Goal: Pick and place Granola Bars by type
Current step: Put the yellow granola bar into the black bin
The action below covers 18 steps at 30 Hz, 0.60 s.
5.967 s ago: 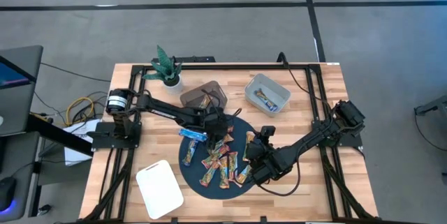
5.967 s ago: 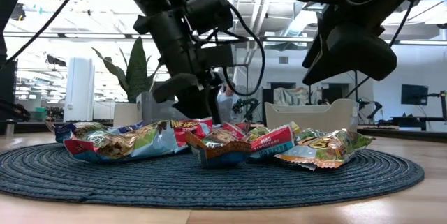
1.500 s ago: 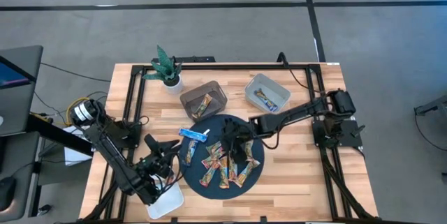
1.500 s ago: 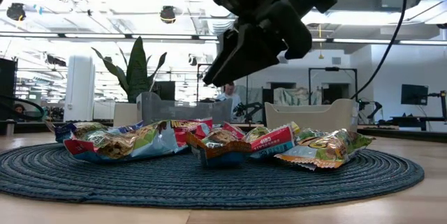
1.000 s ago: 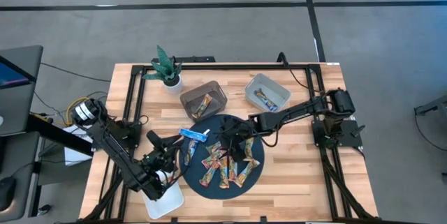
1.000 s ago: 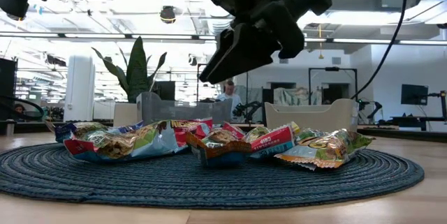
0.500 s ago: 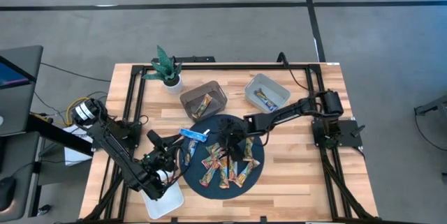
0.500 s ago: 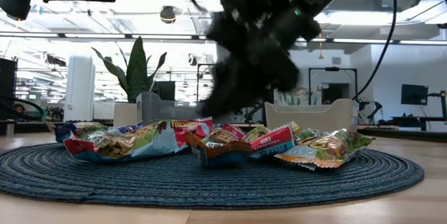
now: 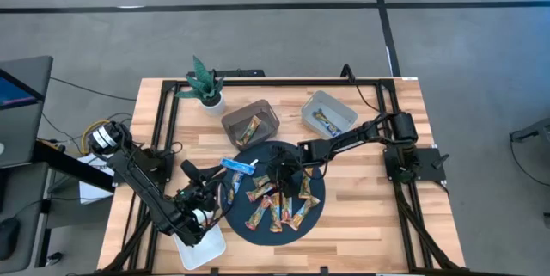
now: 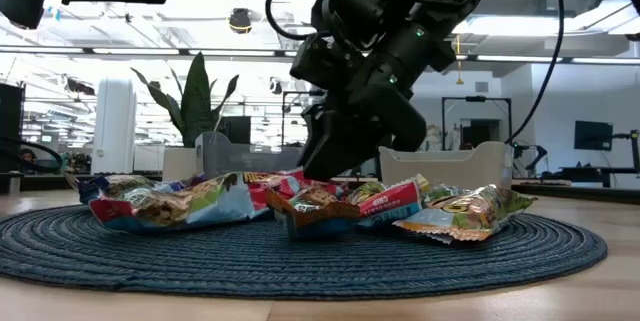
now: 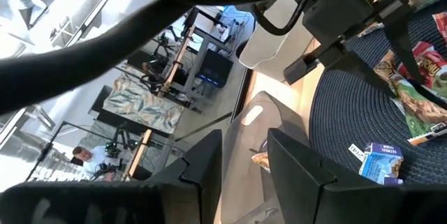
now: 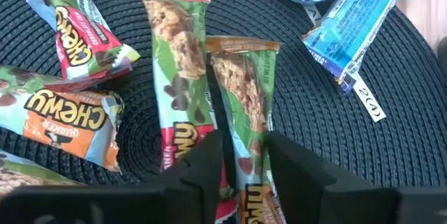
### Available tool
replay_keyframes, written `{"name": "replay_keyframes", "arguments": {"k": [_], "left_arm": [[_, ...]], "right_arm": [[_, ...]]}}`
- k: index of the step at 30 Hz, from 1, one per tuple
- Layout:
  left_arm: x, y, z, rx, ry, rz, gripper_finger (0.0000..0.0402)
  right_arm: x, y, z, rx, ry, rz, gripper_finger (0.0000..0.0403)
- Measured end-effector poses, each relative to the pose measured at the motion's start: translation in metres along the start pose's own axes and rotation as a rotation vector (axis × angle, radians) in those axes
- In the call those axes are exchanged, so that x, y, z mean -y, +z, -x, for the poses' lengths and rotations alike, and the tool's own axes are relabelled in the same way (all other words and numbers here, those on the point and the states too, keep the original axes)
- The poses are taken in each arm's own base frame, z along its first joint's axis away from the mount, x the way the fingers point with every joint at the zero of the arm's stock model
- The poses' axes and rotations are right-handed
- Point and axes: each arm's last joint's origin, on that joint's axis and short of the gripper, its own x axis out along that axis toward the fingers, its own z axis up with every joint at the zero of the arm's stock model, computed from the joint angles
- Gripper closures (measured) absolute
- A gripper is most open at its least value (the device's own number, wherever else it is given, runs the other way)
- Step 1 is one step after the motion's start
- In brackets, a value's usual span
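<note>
A: Item one, Granola Bars (image 9: 277,202). Location?
B: Scattered across the round dark mat (image 9: 316,211) at mid surface (image 9: 369,224). One blue-and-white bar (image 9: 240,166) lies at the mat's far-left edge. One bar sits in the dark bin (image 9: 250,122), another in the grey bin (image 9: 328,113), both beyond the mat.
A: Right hand (image 12: 239,155)?
B: Down on the pile, fingers (image 12: 209,130) straddling an orange-topped bar (image 12: 246,105) that lies beside a red-topped one (image 12: 174,63). Whether they clamp it, cannot tell.
A: Left hand (image 9: 204,195)?
B: Raised near the mat's left edge, above the white lid (image 9: 204,247). Fingers apart, holding nothing.
A: Other stock?
B: One potted plant (image 9: 204,82), far-left corner.
</note>
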Motion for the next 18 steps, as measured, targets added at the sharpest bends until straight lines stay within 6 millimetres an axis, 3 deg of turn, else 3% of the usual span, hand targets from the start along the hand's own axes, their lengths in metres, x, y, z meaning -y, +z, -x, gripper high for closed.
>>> {"name": "replay_keyframes", "arguments": {"k": [10,18], "left_arm": [[0.0000,0.0000,0.0000,0.000,0.000,0.000,0.0291],[0.0000,0.0000,0.0000,0.000,0.000,0.000,0.0291]], "right_arm": [[0.0002,0.0003,0.0002,0.001,-0.004,0.016,0.0394],[-0.0015,0.0027,0.0039,-0.004,-0.026,0.058,0.0401]]}}
